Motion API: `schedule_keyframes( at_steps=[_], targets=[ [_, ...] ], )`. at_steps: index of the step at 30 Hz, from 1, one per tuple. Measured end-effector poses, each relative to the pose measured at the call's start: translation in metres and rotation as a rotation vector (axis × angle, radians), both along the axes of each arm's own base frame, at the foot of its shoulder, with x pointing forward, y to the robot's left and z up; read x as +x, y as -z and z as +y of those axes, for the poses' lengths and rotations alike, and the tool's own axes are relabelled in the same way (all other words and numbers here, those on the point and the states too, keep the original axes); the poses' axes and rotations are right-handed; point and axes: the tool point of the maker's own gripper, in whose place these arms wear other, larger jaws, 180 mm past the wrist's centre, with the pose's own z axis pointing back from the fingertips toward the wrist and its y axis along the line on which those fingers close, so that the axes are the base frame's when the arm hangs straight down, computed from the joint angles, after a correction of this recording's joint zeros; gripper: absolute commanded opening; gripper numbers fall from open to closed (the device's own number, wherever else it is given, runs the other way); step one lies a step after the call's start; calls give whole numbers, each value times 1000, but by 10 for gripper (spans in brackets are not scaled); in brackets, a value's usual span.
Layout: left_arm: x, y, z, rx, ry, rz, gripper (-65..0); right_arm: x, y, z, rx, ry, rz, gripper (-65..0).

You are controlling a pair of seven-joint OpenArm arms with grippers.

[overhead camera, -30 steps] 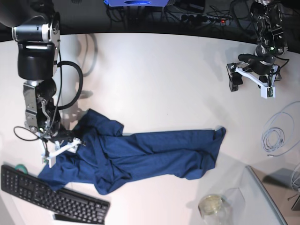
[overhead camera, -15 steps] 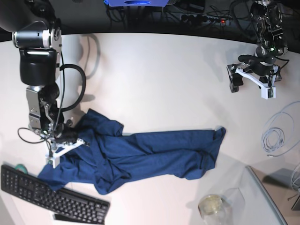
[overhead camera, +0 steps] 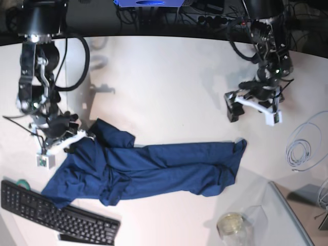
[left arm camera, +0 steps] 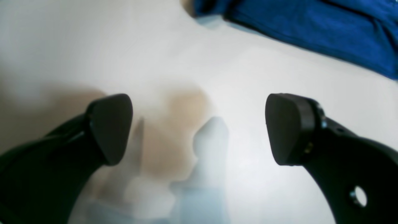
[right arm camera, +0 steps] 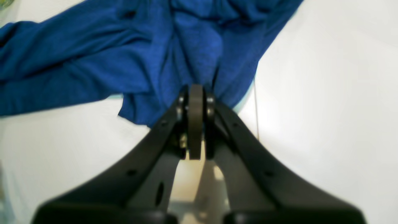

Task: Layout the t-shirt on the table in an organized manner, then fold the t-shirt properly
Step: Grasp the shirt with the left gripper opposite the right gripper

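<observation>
The dark navy t-shirt (overhead camera: pixel 154 169) lies bunched and wrinkled in a long band across the white table (overhead camera: pixel 164 87). My right gripper (overhead camera: pixel 86 136) is at its far-left corner, shut on the cloth. In the right wrist view the closed fingertips (right arm camera: pixel 196 93) pinch a fold of the t-shirt (right arm camera: pixel 124 56), which hangs slightly raised off the table. My left gripper (overhead camera: pixel 237 106) hovers open over bare table, beyond the shirt's right end. In the left wrist view its gripper (left arm camera: pixel 199 127) holds nothing, and the t-shirt (left arm camera: pixel 311 25) shows at the top right.
A black keyboard (overhead camera: pixel 56 215) lies at the near-left edge, just below the shirt. A glass jar (overhead camera: pixel 230 225) and a grey glass-edged stand (overhead camera: pixel 294 215) sit near right. A coiled white cable (overhead camera: pixel 302 148) lies at the right edge.
My right gripper has shut on the shirt's left edge and drawn it up and away from the keyboard. The left arm has moved in toward the shirt's right end, still open.
</observation>
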Motion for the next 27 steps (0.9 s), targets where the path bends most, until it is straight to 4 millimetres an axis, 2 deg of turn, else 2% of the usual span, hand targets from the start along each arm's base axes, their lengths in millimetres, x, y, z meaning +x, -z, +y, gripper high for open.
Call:
schedule_keyframes(
  at_steps=[5,8,11,16,20,27],
  targets=[
    [21,19,-9,-29,15,41,0,-26,-26,0,-18,-10,-60,-650],
    [37,19,-24,-30,73,27,0,-32,-40,-22,-41,46,-99,-650],
    [53,20,-30,-35,82,-4,0,-32,-37,-29,-52,58,-88,-650],
    [83,24,-32,-89,45,-14,0,-33,-32,-28,-44,59,-73,-650],
    [98,23,-35,-114,32,-20,0,-34,-32,-29,-46,58,-73,-650],
    [103,22,-57,-151,47,-31,0,-34,-32,-29,-46,59,-73,-650]
  ],
)
